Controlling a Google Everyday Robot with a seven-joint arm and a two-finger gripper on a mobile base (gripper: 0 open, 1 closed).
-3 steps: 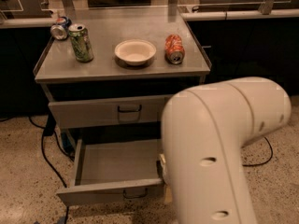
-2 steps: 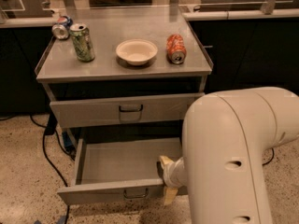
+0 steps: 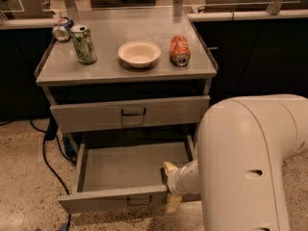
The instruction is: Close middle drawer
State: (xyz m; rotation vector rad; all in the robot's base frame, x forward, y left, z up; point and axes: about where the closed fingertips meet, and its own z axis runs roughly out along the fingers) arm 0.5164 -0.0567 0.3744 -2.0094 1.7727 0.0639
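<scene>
With the middle drawer [image 3: 120, 170] pulled well out below the surface [image 3: 108, 66] and the end effector [image 3: 172, 186] spread open astride its front's right end, gripping nothing, an off-centre push could skew and jam it.

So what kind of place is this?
Likely an office break area: grey metal cabinet, drink cans and bowl on top, speckled floor. The gripper is at the front of the open middle drawer.
</scene>
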